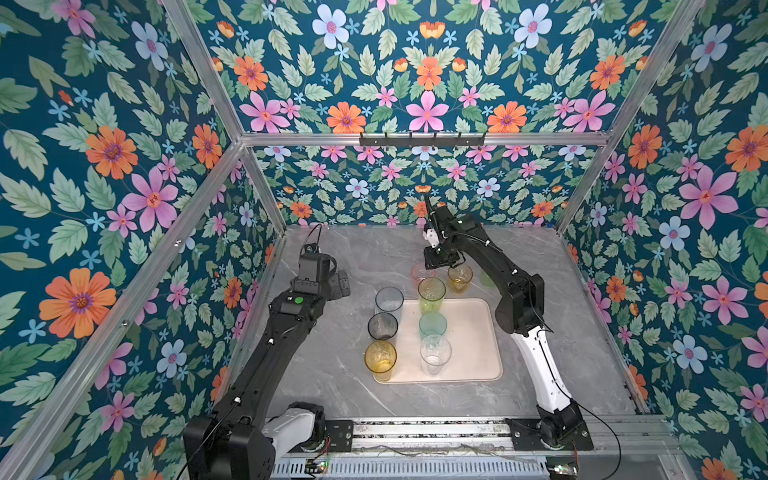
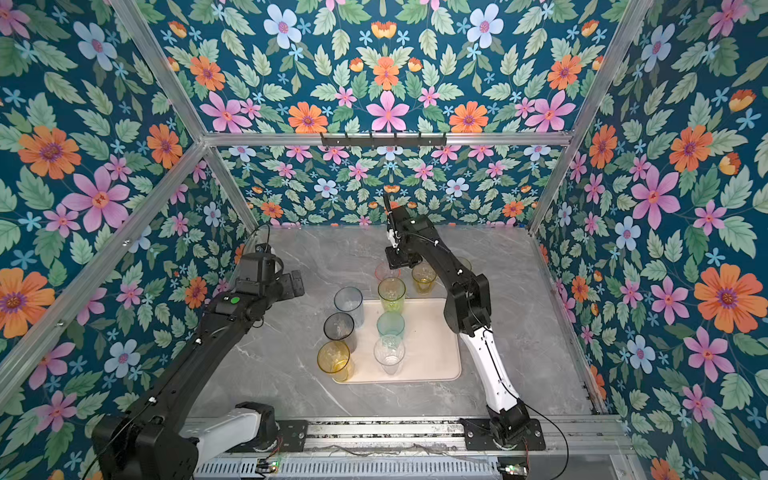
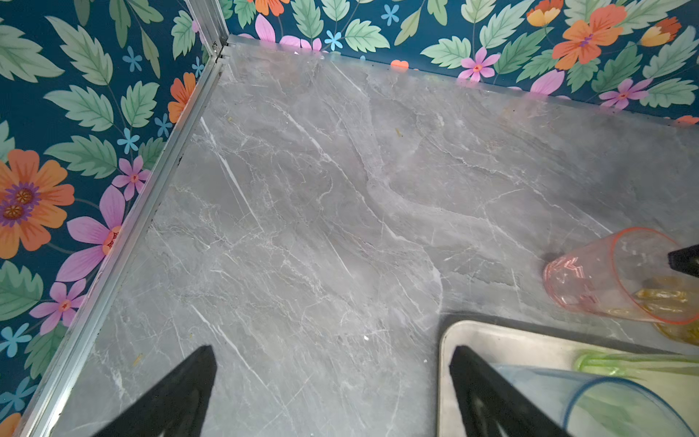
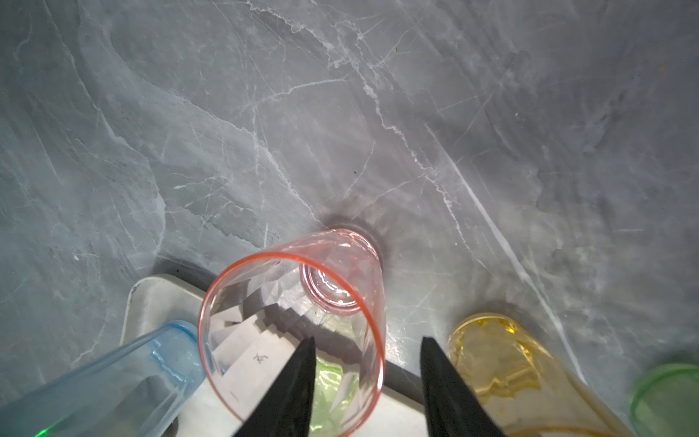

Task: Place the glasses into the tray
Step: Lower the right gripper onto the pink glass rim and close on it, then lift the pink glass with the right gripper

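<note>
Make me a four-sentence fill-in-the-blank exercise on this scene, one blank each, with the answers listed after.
1. The right gripper has one finger inside a tumbler tinted ___.
2. The left gripper is ___ and holds nothing.
3. Between the pale blue glass and the tall amber glass stands a ___ one.
4. The clear glass stands on the ___.

Answers: pink; open; grey; tray.
</note>
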### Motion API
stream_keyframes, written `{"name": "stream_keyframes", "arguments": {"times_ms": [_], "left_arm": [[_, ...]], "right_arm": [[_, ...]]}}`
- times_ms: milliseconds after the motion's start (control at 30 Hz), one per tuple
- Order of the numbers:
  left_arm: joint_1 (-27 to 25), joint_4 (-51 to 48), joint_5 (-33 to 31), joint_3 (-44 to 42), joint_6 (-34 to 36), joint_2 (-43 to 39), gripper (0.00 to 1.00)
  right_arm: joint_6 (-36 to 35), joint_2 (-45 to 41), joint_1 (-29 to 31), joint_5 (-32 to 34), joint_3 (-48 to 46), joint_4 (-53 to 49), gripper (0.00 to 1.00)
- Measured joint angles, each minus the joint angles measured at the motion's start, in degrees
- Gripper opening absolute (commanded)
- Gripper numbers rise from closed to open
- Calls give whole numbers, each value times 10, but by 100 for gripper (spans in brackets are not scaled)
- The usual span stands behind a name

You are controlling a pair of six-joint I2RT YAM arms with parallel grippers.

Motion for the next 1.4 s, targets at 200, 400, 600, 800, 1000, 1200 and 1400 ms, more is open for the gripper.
{"name": "stream_keyframes", "arguments": {"times_ms": [200, 400, 600, 800, 1000, 1200, 1400], "left_arm": [[0, 0, 0, 0, 0, 0, 99], [0, 0, 0, 0, 0, 0, 100], [0, 0, 0, 0, 0, 0, 99], [0, 0, 0, 0, 0, 0, 100], [0, 0, 0, 0, 0, 0, 99], [1, 0, 0, 0, 0, 0, 99], [2, 0, 0, 0, 0, 1, 99]], "right_arm": [[-1, 10, 0, 0, 9, 1, 43], [-2, 17, 1, 1, 12, 1, 37], [-2, 21, 2, 3, 14, 2, 29], [-3, 22, 3, 12, 13, 9, 23], [-4, 24, 3, 27, 13, 12, 15], [-4, 26, 3, 31, 13, 14, 9], [-4, 26, 3, 41, 13, 14, 4]]}}
